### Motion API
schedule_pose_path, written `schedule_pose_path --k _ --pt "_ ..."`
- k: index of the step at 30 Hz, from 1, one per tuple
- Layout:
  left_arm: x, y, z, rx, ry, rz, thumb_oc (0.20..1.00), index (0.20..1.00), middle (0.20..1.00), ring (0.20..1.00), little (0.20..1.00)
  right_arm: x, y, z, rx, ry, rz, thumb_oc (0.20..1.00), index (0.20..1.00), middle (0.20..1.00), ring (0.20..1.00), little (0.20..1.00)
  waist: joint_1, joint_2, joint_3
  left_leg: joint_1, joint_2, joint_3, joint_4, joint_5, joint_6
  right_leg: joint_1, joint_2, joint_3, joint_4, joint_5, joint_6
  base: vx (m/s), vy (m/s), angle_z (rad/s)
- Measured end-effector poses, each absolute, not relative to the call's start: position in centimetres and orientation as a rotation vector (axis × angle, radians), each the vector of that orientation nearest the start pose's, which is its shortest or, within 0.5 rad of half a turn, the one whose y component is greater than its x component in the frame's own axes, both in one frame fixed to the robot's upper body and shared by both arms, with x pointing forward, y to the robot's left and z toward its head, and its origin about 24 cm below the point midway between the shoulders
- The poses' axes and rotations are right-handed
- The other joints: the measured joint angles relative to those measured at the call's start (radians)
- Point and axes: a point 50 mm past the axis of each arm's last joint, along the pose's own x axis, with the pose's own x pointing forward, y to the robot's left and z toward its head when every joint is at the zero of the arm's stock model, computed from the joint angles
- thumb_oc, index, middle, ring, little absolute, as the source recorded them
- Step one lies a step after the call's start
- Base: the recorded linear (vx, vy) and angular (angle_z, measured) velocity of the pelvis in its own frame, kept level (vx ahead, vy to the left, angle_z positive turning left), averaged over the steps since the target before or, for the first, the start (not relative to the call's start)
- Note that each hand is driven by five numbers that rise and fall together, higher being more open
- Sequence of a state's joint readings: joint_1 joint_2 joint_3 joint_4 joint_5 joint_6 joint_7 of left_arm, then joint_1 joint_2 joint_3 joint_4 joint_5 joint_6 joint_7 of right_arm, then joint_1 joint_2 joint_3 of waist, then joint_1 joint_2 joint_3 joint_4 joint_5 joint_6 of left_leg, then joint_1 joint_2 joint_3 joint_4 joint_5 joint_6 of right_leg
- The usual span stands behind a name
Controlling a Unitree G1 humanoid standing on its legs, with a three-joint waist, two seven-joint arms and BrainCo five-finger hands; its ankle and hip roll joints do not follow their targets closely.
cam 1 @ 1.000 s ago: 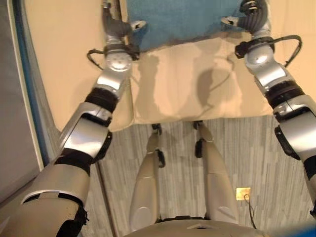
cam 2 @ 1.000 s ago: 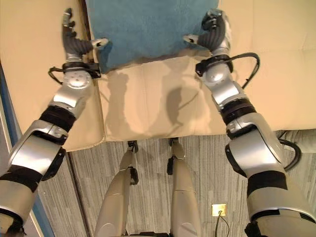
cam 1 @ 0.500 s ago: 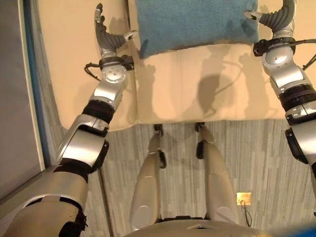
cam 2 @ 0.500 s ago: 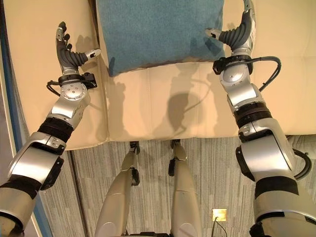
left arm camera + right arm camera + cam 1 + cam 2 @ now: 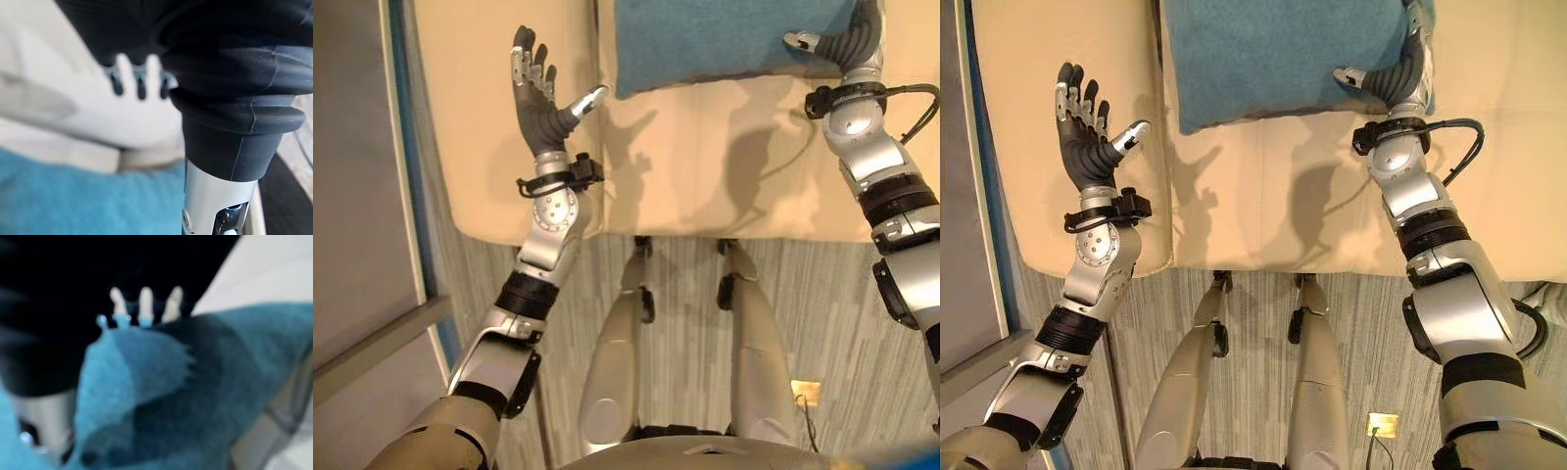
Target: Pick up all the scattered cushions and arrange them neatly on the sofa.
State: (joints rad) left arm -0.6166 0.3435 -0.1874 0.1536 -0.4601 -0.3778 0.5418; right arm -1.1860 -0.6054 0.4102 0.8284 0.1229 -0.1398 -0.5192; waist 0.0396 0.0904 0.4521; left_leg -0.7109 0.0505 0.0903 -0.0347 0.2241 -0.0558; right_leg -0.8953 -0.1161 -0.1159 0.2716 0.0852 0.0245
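Observation:
A teal cushion lies flat on the beige sofa seat, its near edge facing me. My right hand rests against the cushion's right corner, fingers straight and thumb laid on the fabric; the right wrist view has the teal cushion pressed close under those fingers. My left hand is held up open, fingers spread, over the sofa's left section and well apart from the cushion's left edge. The cushion also appears in the left wrist view, beyond that hand.
The sofa's front edge runs across the view, with grey plank floor below it. A small brass floor socket sits at the lower right. A grey panel with a blue edge runs along the sofa's left side.
My left hand has come off the cushion's left side and moved left and back. The right hand stays at the cushion's right corner. The camera has shifted.

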Motion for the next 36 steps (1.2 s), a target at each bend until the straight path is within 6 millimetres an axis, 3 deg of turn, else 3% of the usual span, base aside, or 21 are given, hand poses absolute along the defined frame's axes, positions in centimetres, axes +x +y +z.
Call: schedule_pose_path --k 3,10,14,17,21,29,36 --pt "32.4 17.0 20.9 -0.32 -0.696 0.248 1.0 1.0 1.0 1.0 1.0 39.5 -19.7 28.4 -0.469 -0.615 -0.415 1.0 1.0 1.0 1.0 1.0 -0.008 0.0 0.002 -0.001 0.0 0.0 -0.001 0.0 0.0 -0.006 0.0 0.0 0.011 -0.01 0.002 0.0 0.0 0.0" --pt "32.7 15.8 23.1 -0.358 -0.758 0.21 1.0 1.0 1.0 1.0 1.0 39.7 -17.9 27.8 -0.416 -0.622 -0.368 1.0 1.0 1.0 1.0 1.0 -0.031 0.0 0.003 0.003 0.001 -0.001 0.001 0.0 0.0 -0.006 0.0 -0.003 0.02 -0.013 0.002 0.0 0.002 -0.01" --pt "32.7 14.6 23.2 -0.386 -0.755 0.184 1.0 1.0 1.0 1.0 1.0 39.6 -16.3 27.2 -0.388 -0.625 -0.322 1.0 1.0 1.0 1.0 1.0 -0.035 0.0 0.003 0.016 0.002 0.008 0.002 0.0 0.0 -0.001 0.001 0.0 0.028 -0.013 0.002 -0.01 0.009 -0.05" --pt "32.7 14.4 23.1 -0.372 -0.754 0.175 1.0 1.0 1.0 1.0 1.0 39.6 -16.4 26.9 -0.388 -0.619 -0.323 1.0 1.0 1.0 1.0 1.0 -0.034 0.0 0.003 0.021 0.002 0.008 0.003 0.002 -0.002 0.0 0.0 0.0 0.037 -0.013 0.002 0.0 0.0 0.0" --pt "32.7 14.5 22.6 -0.367 -0.738 0.179 1.0 1.0 1.0 1.0 1.0 39.6 -17.0 26.6 -0.412 -0.609 -0.335 1.0 1.0 1.0 1.0 1.0 -0.031 0.0 0.003 0.031 0.003 0.007 0.003 0.003 -0.004 0.008 0.0 0.0 0.043 -0.017 0.0 0.0 0.0 0.0" --pt "32.5 15.2 21.1 -0.341 -0.7 0.198 1.0 1.0 1.0 1.0 1.0 39.3 -20.1 26.6 -0.557 -0.583 -0.403 1.0 1.0 1.0 1.0 1.0 -0.021 0.0 0.003 0.04 0.002 -0.004 0.004 0.006 -0.004 0.02 -0.002 0.0 0.049 -0.02 -0.002 -0.01 -0.002 0.03" --pt "32.3 17.2 20.3 -0.238 -0.687 0.196 1.0 1.0 1.0 1.0 1.0 38.6 -23.5 26.9 -0.74 -0.56 -0.457 1.0 1.0 1.0 1.0 1.0 -0.021 -0.001 0.005 0.067 -0.005 -0.013 0.005 0.005 -0.004 0.042 -0.012 -0.005 0.073 -0.042 0.0 -0.02 0.007 0.05"
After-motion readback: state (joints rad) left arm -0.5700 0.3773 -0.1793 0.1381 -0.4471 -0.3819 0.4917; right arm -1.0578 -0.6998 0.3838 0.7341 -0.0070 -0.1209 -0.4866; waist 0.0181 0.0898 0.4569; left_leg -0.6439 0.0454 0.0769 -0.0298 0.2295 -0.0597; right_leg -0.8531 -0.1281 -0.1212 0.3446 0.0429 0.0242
